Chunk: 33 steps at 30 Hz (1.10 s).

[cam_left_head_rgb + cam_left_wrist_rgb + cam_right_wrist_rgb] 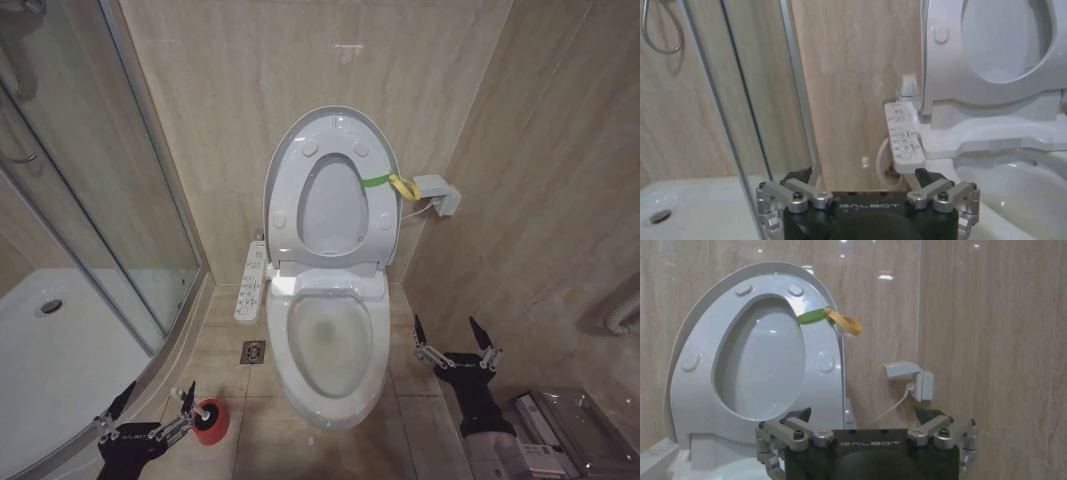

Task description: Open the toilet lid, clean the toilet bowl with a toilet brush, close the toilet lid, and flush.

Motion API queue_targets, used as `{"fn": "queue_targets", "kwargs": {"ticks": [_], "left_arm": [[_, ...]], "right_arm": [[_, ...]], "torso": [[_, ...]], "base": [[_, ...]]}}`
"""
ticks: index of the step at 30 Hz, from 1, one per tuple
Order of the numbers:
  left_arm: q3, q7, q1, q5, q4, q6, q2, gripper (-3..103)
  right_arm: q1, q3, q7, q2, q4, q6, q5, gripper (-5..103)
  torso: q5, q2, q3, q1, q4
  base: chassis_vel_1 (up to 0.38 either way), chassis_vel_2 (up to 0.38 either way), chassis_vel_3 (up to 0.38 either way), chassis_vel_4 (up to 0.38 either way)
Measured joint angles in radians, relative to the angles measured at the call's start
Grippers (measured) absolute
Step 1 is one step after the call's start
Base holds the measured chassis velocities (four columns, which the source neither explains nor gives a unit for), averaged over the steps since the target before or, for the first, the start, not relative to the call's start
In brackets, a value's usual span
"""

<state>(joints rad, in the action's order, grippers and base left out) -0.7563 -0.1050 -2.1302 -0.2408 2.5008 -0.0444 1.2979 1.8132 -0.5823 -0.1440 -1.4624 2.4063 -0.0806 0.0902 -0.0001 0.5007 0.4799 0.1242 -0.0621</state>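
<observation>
The head view looks steeply down onto the white ceramic oval toilet bowl from in front. Both wrist views sit low beside it, facing the wall behind; all share its raised glossy white lid.

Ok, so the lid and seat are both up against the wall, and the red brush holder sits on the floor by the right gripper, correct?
Not quite: in the head view the red brush holder sits by the left gripper, not the right gripper. The toilet lid and seat are indeed up.

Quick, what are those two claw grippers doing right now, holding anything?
Left gripper: open, holding nothing, low beside the red holder cup.
Right gripper: open, holding nothing, right of the toilet bowl.
</observation>
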Motion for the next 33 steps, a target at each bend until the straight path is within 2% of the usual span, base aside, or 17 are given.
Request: {"fn": "queue_targets", "kwargs": {"ticks": [12, 20, 27, 33], "left_arm": [[0.019, 0.029, 0.019, -0.004, 0.000, 0.029, -0.002, 100], [-0.014, 0.071, 0.027, 0.012, -0.001, 0.060, -0.021, 100], [-0.049, 0.101, 0.034, 0.046, -0.001, 0.138, -0.025, 100], [-0.030, 0.100, 0.054, 0.032, -0.001, 0.144, -0.017, 100]], "right_arm": [[0.000, 0.000, 0.000, 0.000, 0.000, 0.000, 0.000, 100], [0.000, 0.000, 0.000, 0.000, 0.000, 0.000, 0.000, 100], [0.000, 0.000, 0.000, 0.000, 0.000, 0.000, 0.000, 100], [0.000, 0.000, 0.000, 0.000, 0.000, 0.000, 0.000, 100]], "torso": [[0.0000, 0.000, 0.000, 0.000, 0.0000], [0.0000, 0.000, 0.000, 0.000, 0.0000], [0.0000, 0.000, 0.000, 0.000, 0.0000], [0.0000, 0.000, 0.000, 0.000, 0.0000]], "base": [[0.000, 0.000, 0.000, 0.000], [0.000, 0.000, 0.000, 0.000], [0.000, 0.000, 0.000, 0.000], [0.000, 0.000, 0.000, 0.000]]}}
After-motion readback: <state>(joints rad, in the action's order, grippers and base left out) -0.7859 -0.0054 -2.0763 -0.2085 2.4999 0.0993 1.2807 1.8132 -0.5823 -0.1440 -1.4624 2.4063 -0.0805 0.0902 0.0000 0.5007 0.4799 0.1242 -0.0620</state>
